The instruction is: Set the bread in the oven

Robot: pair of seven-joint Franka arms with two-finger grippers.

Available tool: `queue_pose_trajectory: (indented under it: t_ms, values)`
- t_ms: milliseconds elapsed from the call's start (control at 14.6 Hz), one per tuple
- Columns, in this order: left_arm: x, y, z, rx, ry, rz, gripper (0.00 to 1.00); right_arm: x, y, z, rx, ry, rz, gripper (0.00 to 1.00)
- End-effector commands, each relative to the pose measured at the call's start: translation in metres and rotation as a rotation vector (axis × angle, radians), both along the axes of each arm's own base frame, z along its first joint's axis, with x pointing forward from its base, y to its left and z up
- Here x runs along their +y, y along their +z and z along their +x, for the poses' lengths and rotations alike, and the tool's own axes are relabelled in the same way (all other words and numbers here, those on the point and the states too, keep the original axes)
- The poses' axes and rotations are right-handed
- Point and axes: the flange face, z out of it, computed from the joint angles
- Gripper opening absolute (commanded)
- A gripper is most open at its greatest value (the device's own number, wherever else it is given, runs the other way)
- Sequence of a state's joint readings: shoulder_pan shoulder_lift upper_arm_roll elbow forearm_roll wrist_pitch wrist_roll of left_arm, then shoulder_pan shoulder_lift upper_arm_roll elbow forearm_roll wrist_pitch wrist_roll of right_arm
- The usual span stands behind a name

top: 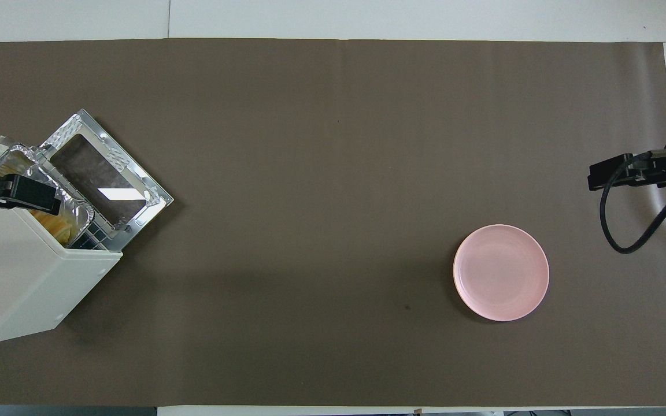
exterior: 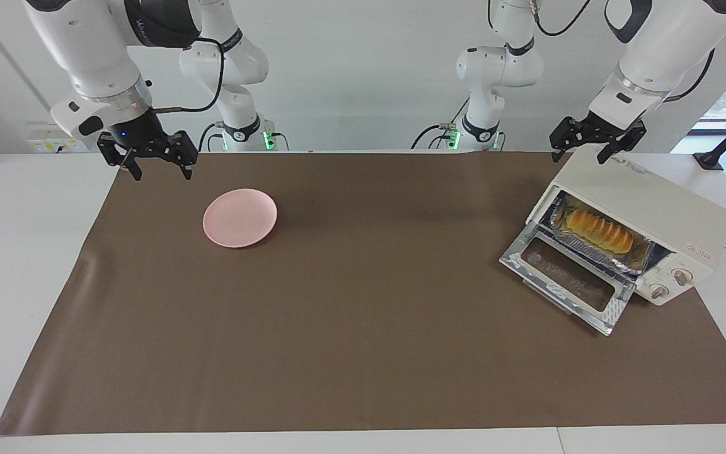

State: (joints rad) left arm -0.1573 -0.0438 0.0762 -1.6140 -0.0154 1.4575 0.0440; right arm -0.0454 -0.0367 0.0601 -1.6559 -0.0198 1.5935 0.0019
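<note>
Facing view: at the left arm's end of the bench (exterior: 23,265), the oven (exterior: 643,217) stands with its door (exterior: 566,280) dropped open. The bread (exterior: 598,231) lies inside it on a foil tray (exterior: 590,247). The left gripper (exterior: 587,150) hangs over the oven's top corner, fingers apart, holding nothing. The right gripper (exterior: 156,168) waits over the mat (exterior: 363,340) beside the pink plate (exterior: 239,217), fingers apart, holding nothing.
</note>
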Motion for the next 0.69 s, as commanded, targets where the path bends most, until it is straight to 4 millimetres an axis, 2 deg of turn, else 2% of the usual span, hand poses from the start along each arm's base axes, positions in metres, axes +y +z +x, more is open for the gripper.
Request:
queue_pose_trajectory:
  t_ms: [0,618]
  values:
    - [-0.0052,-0.0002,-0.0017,-0.012,-0.018,-0.020,1.00,0.0004,0.0019,-0.0029,0.002,-0.008,0.014,1.00]
    - [-0.0069,0.0004,0.0048,-0.043,-0.018,-0.018,1.00,0.0013,0.0019,-0.0030,0.002,-0.006,0.014,1.00]
